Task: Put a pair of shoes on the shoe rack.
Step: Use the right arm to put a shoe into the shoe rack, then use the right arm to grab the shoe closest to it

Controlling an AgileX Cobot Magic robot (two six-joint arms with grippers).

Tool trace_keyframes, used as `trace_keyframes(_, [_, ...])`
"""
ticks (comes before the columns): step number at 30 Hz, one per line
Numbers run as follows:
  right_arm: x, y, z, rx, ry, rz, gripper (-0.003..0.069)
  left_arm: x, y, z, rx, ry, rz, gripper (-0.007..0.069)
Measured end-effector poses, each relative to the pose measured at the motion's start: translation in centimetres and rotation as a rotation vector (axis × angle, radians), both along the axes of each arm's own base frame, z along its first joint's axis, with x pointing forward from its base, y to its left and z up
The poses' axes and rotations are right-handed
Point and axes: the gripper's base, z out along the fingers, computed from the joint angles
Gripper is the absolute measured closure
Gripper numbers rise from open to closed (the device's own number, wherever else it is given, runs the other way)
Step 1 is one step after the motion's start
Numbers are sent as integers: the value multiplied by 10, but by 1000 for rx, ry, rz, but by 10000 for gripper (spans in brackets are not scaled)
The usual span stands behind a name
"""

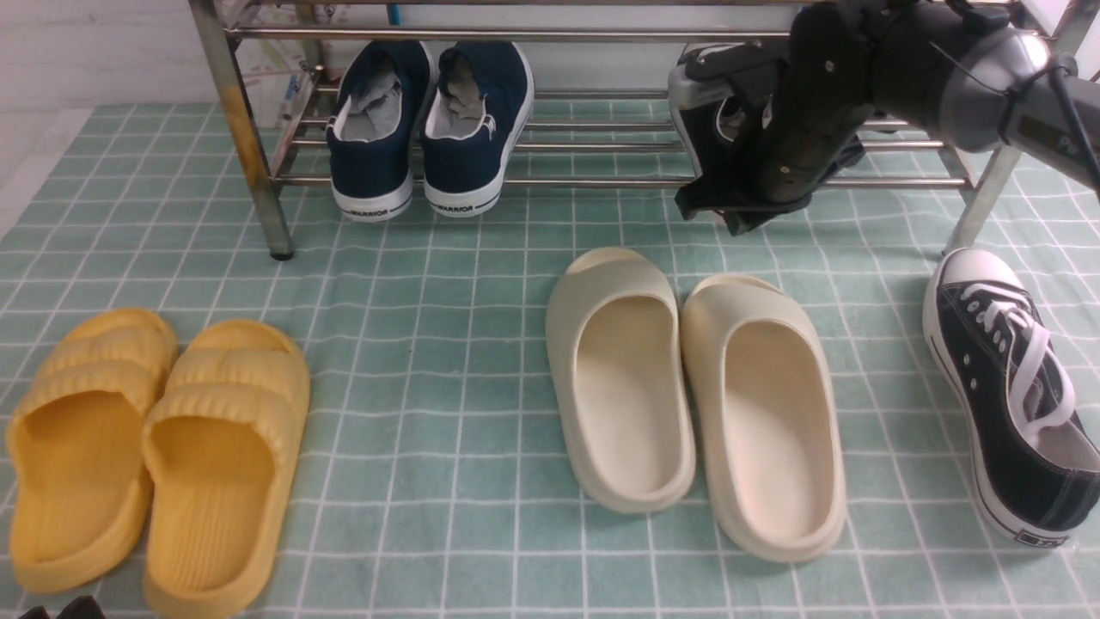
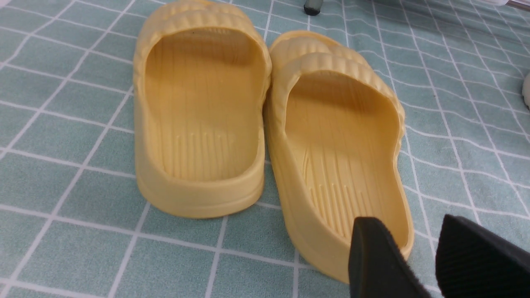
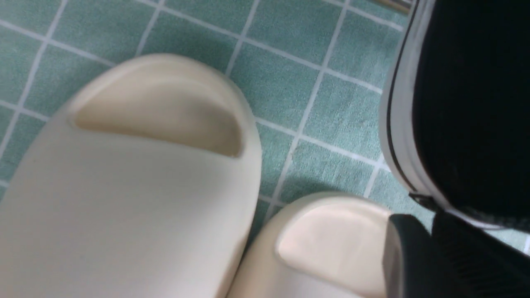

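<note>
Closest to me, my left gripper (image 2: 408,221) hangs low over the green checked cloth (image 1: 447,361), its two black fingers apart with nothing between them. Just past it lie the yellow slides (image 1: 223,447), side by side and touching, heels toward me. I find no writing on them. Further along the cloth, toward the middle, the cream slides (image 1: 619,387) lie as a pair, heels toward me and open toes pointing at the rack, and they too are plain. At my right edge one black sneaker (image 1: 1005,404) lies on the cloth with its white toe cap away from me and its white laces loose. There is a small patch on its heel, too small for me to read. Beyond all this stands the shoe rack (image 1: 601,182), chrome bars between upright legs. On the left part of its lower bars sit the navy shoes (image 1: 468,129), heels toward me, and each white heel strip reads "WARRIOR" in dark capitals. On the right part of the same level is the second black sneaker (image 3: 468,103), largely hidden behind my right arm. Its white sole with a thin black stripe shows in my right wrist view, above the cream toes. My right gripper (image 3: 430,223) is right at that sneaker's edge, and I cannot tell whether its fingers are pinching the shoe or standing free of it. So the pair is split, one shoe on the cloth and one at the rack.
</note>
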Motion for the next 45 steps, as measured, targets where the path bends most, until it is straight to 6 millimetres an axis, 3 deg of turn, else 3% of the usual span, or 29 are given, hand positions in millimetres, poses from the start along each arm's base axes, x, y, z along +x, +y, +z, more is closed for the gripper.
trace_keyframes(4, [-8,-2,21,14,2,9,305,0,0,0,0,0,0,386])
trace_keyframes(9, [-30,-10,54,-29,47,58,181,0,0,0,0,0,0,386])
trace_keyframes(18, [-68,-24,91,-63,81,101,188,0,0,0,0,0,0,386])
trace_keyframes(20, [-92,-33,107,-58,70,104,220,0,0,0,0,0,0,386])
trace_keyframes(21, [-93,-33,105,-61,78,104,222,0,0,0,0,0,0,386])
trace_keyframes(22, [-112,-42,113,-63,72,101,244,0,0,0,0,0,0,386])
trace_keyframes(24, [-121,-48,114,-69,79,91,256,0,0,0,0,0,0,386])
trace_keyframes(28, [-149,-79,95,-95,163,7,279,0,0,0,0,0,0,386])
trace_keyframes(30, [-162,-105,70,-105,251,-86,280,0,0,0,0,0,0,386])
trace_keyframes(32, [-165,-112,55,-107,284,-120,280,0,0,0,0,0,0,386])
trace_keyframes(33, [-167,-122,38,-104,307,-164,280,0,0,0,0,0,0,386])
trace_keyframes(37, [-171,-132,2,-90,313,-211,280,0,0,0,0,0,0,386])
trace_keyframes(45, [-157,-131,-26,-88,284,-215,280,0,0,0,0,0,0,386])
